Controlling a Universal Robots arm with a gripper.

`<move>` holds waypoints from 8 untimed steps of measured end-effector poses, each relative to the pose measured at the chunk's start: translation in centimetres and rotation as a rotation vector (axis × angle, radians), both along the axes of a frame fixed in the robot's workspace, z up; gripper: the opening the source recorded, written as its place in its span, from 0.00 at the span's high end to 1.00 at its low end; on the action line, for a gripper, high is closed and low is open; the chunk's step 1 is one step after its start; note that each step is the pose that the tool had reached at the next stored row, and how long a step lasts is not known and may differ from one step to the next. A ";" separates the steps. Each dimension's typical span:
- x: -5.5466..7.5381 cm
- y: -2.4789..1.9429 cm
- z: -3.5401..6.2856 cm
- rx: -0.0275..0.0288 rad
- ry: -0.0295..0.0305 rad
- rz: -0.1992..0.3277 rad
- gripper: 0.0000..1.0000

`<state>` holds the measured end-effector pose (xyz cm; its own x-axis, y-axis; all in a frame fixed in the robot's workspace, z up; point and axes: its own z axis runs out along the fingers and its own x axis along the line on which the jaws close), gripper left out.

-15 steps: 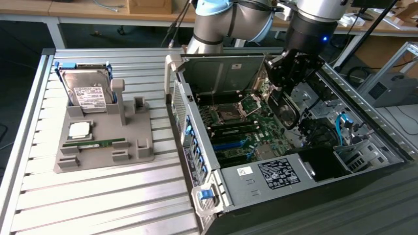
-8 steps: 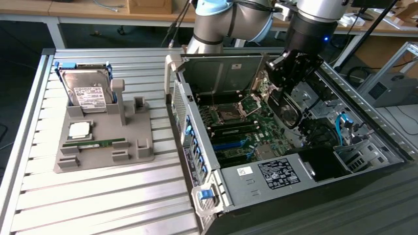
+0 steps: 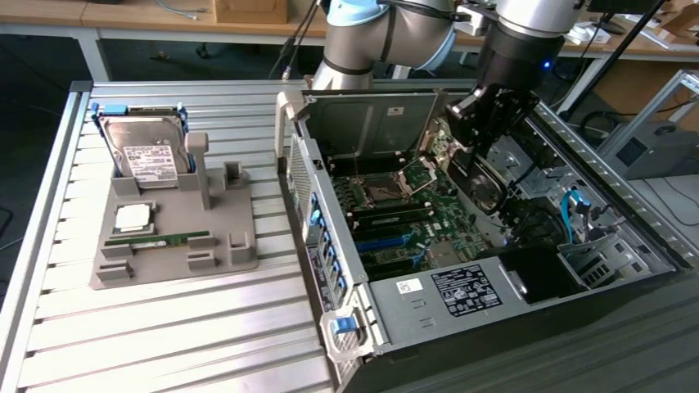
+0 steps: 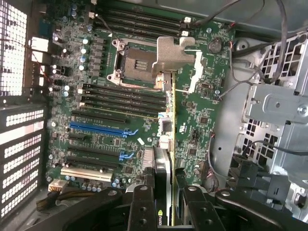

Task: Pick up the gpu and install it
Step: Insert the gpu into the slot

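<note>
The claw (image 4: pixel 166 196) grips the gpu (image 4: pixel 163 163) edge-on above the motherboard (image 4: pixel 204 115), inside the case (image 3: pixel 459 303). In the exterior view, the blue slots (image 3: pixel 385 243) lie toward 8 o'clock of the card. If misaligned, the card's edge could strike the CPU socket (image 4: pixel 134 65).

Even overhead room light is washing the slatted table (image 3: pixel 164 327) pretty bright, while the computer case (image 3: pixel 394 319) interior is sitting in shadow under the arm (image 3: pixel 382 33). Up close, the metal bracket (image 4: pixel 175 53) on the gpu (image 4: pixel 166 129) is catching mild glare, and the motherboard (image 4: pixel 106 120) is looking evenly lit.
</note>
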<state>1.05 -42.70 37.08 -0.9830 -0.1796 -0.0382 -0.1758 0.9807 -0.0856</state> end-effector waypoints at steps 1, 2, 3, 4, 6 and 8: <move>0.0 0.00 0.00 0.0000 0.0000 0.005 0.73; 0.0 0.00 0.00 0.0000 0.0000 0.010 0.73; 0.0 0.00 0.00 0.0000 0.0000 0.017 0.73; 0.0 0.00 -0.01 0.0000 0.0000 0.022 0.73; 0.0 0.00 -0.01 0.0000 0.0000 0.034 0.73; 0.0 0.00 -0.02 0.0000 0.0000 0.044 0.73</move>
<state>1.05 -42.70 37.07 -0.9742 -0.2225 -0.0382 -0.2187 0.9720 -0.0856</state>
